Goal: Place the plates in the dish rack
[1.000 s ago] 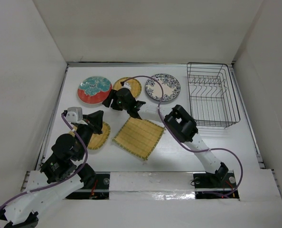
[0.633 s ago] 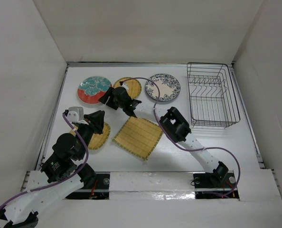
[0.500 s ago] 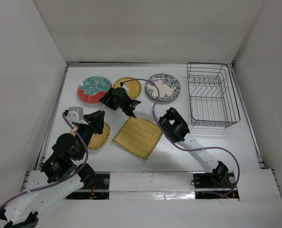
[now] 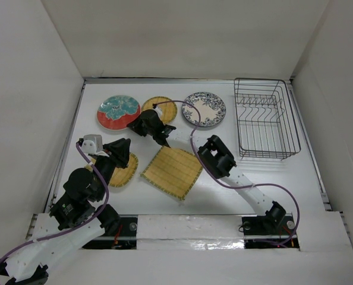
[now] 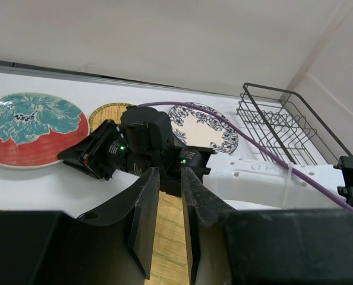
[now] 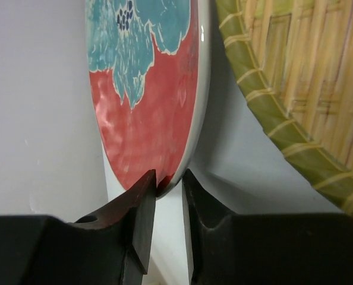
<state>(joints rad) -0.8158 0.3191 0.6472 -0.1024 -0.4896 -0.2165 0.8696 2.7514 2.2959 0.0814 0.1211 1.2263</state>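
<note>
Top view, dish rack point(image 4: 264, 110): it is standing at the back right of the worktop point(image 4: 224, 196), and no plate is being carried in it.
Top view, plates: all five pieces are lying flat to the left of the dish rack. The floral plate point(image 4: 205, 108) is just beside it, the far bamboo disc point(image 4: 163, 105) is further off, and the teal-and-red plate point(image 4: 116, 110) is farthest. The square mat point(image 4: 173, 171) and the near bamboo disc point(image 4: 126, 172) are lying left of the rack and forward of it.
Top view, right arm point(image 4: 221, 157): it is being stretched away from the dish rack to the edge of the teal-and-red plate; the right jaws are being hidden under the wrist.
Top view, left arm point(image 4: 84, 184): it is being held over the near bamboo disc, well apart from the dish rack.
Left wrist view, left jaws: a narrow gap is being shown with nothing held. Woven yellow is showing through it, though which piece cannot be told. The dish rack is being seen beyond the right arm.
Right wrist view, right jaws: they are narrowing onto the rim of the teal-and-red plate point(image 6: 147, 107), and a gap is still left on one side. No other view shows this. The dish rack is out of frame.
Step in hand: the first plate is about to be gripped by its rim; nothing is loaded.
Next move, judged: the plate is to be lifted, carried past the floral plate to the dish rack, turned on edge and lowered between two dividers. A thin rim pinch may let it swing or slip.
</note>
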